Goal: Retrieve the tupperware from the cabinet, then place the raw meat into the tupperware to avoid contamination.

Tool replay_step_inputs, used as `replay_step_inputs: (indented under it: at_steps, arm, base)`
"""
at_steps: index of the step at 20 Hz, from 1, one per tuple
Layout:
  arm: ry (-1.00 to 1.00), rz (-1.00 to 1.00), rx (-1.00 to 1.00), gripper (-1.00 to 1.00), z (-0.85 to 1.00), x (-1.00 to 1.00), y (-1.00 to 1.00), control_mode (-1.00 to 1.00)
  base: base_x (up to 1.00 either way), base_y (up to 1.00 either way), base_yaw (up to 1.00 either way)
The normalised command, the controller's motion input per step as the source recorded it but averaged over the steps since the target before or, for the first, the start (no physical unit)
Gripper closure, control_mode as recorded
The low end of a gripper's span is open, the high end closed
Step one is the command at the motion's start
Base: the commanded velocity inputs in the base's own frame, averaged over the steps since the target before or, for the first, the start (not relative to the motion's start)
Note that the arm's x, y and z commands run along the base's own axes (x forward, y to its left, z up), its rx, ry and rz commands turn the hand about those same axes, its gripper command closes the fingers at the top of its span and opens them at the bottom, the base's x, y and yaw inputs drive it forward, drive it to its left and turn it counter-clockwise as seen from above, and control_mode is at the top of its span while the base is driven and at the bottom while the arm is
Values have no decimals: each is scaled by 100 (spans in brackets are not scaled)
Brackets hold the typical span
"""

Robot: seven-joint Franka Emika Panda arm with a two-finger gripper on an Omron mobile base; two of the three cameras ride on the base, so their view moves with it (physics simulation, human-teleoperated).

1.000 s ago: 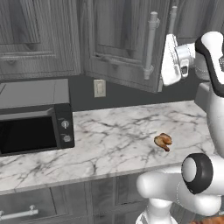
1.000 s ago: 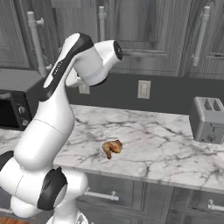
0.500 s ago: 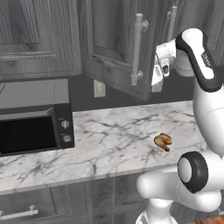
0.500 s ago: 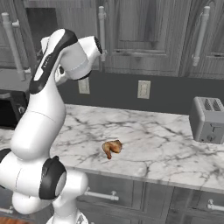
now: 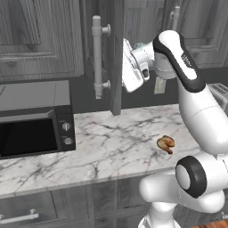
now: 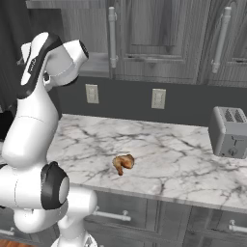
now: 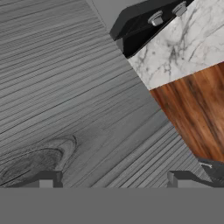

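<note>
Two finger tips stand wide apart at the bottom of my hand view, with nothing between them: the gripper (image 7: 113, 179) is spread open and empty. I see dark wood grain of the cabinet (image 7: 65, 87) close in front of it; whether the tips touch the wood I cannot tell. From the left base view, my arm rises from the lower right, bends at the elbow and reaches up and left, with the hand (image 5: 133, 71) level beside the inner face of the swung-open door (image 5: 116, 58). That door's bar handle (image 5: 97, 57) is on its far side from the hand. Meat (image 5: 165, 143) lies on the marble counter (image 5: 102, 147), well below the hand. A microwave (image 5: 33, 129) sits at the left, a toaster (image 6: 230, 131) at the right.
</note>
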Motion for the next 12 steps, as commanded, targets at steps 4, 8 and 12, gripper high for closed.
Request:
replay_step_inputs:
  at_steps: [4, 8, 12]
  arm:
    - [0, -5, 0, -100, -17, 6, 56, -100]
    - [0, -8, 0, -100, -11, 10, 45, -100]
    - [0, -11, -1, -100, -5, 9, 33, -100]
  base:
    - [0, 0, 0]
    - [0, 0, 0]
    - [0, 0, 0]
